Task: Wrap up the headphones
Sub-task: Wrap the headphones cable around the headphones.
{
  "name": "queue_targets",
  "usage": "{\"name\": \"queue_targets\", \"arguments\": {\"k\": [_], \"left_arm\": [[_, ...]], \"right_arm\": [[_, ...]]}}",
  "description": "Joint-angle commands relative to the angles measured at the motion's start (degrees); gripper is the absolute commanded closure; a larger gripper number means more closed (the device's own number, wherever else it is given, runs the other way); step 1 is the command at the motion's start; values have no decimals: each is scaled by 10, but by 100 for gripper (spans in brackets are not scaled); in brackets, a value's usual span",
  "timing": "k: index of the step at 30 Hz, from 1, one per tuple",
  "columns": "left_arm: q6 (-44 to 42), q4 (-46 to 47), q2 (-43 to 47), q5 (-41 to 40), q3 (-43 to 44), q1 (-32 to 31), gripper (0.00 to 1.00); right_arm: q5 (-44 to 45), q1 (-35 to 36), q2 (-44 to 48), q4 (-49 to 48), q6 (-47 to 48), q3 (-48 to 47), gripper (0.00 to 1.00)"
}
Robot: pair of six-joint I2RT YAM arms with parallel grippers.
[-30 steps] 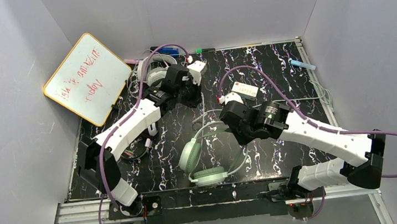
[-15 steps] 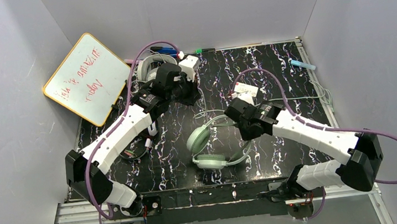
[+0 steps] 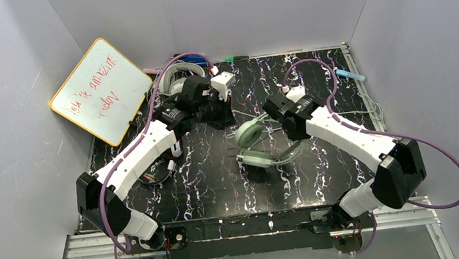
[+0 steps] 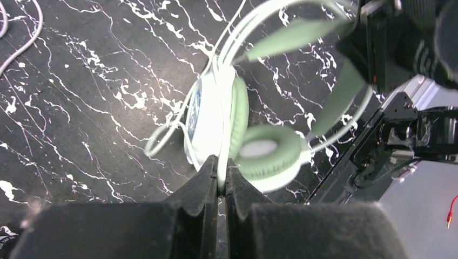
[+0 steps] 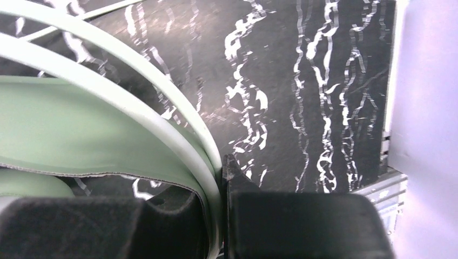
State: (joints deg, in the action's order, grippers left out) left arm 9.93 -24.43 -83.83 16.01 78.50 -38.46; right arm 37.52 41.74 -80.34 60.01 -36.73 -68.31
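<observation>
Pinches the pale cable (image 4: pixel 149 145) in the left pincer (image 4: pixel 217 178), fingers almost together; clamps the right pincer (image 5: pixel 219 183) on the mint-green headphones' (image 3: pixel 250 134) headband (image 5: pixel 81 129); holds them mid-worktop (image 3: pixel 205 170), between both arms.

I see the mint headphones (image 4: pixel 216 121) as smooth, slightly glossy plastic with matt padded cushions. Table (image 3: pixel 219 182): black marble-look, mild sheen. Left gripper (image 4: pixel 218 171) fingers (image 4: pixel 200 194): matt black plastic. Whiteboard (image 3: pixel 99 92): glossy face, wood-coloured frame.
</observation>
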Motion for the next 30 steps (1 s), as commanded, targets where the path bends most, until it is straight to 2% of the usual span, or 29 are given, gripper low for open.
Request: {"name": "queue_targets", "arguments": {"k": [1, 9, 16, 24, 30], "left_arm": [[-23, -41, 9, 26, 26, 2, 100], [6, -34, -6, 132, 33, 2, 100], [165, 145, 15, 224, -34, -3, 94], [200, 220, 23, 189, -97, -35, 90], [223, 305, 29, 174, -151, -60, 84]], "right_arm": [[89, -43, -13, 36, -22, -40, 99], [95, -76, -13, -11, 8, -72, 99], [97, -77, -21, -38, -30, -111, 99], [66, -77, -42, -53, -120, -181, 99], [34, -77, -4, -126, -125, -186, 99]]}}
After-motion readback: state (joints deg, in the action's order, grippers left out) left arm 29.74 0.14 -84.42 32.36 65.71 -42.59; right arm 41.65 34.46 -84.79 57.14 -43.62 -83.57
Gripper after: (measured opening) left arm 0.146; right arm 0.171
